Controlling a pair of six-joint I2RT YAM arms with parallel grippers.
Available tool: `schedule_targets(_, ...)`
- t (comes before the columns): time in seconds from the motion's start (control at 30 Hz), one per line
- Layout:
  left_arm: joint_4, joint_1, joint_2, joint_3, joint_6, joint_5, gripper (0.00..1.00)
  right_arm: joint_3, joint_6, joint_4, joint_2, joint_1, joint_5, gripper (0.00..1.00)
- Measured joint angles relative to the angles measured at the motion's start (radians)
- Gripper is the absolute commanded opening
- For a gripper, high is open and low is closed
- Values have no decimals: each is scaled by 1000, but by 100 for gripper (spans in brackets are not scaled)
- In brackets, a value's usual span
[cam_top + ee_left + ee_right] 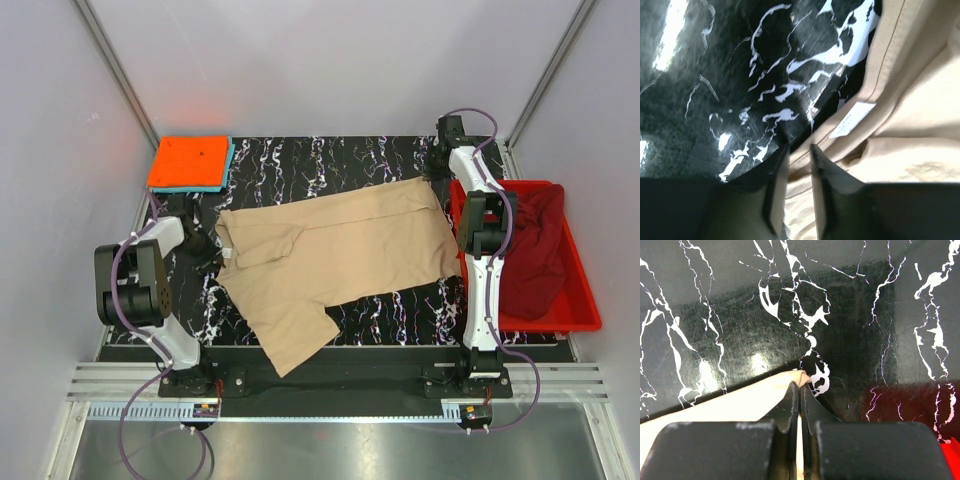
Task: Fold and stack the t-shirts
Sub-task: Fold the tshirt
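A large tan t-shirt lies spread on the black marble table, with one sleeve hanging towards the near edge. My left gripper is at its collar on the left. In the left wrist view the gripper is closing on a fold of the tan cloth next to a white label. My right gripper is at the shirt's far right corner. In the right wrist view it is shut on that corner of the shirt. A folded orange t-shirt lies on a light blue one at the far left.
A red plastic bin stands at the right edge of the table, beside the right arm, and holds a crumpled maroon t-shirt. White walls close in the table at the back and on both sides.
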Motion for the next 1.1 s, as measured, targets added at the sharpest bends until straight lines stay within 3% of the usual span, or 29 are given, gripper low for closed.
schedule_targets(0.2,-45,-1,50,60,7,-30,1,0,9,0,0,0,-1,0)
schedule_targets(0.53,-64,65,-21,-3,-43,-134,1,2,19,0,4,0,-25,0)
schedule_targets(0.63,-66,65,-35,-5,-49,-150,12,5,19,0,13,0,-26,0)
schedule_targets(0.73,-76,64,-44,15,-33,-166,34,8,19,0,24,0,-27,0)
schedule_targets(0.87,-90,45,-48,111,-4,-180,42,23,23,0,37,0,-35,1)
schedule_targets(0.9,-81,34,-52,135,5,-180,43,34,24,-4,43,0,-37,11)
schedule_targets(1.0,-19,-6,-76,188,31,-156,52,70,27,-22,55,0,-42,29)
schedule_targets(1.1,56,-31,-71,231,47,-98,53,113,26,-45,61,0,-40,42)
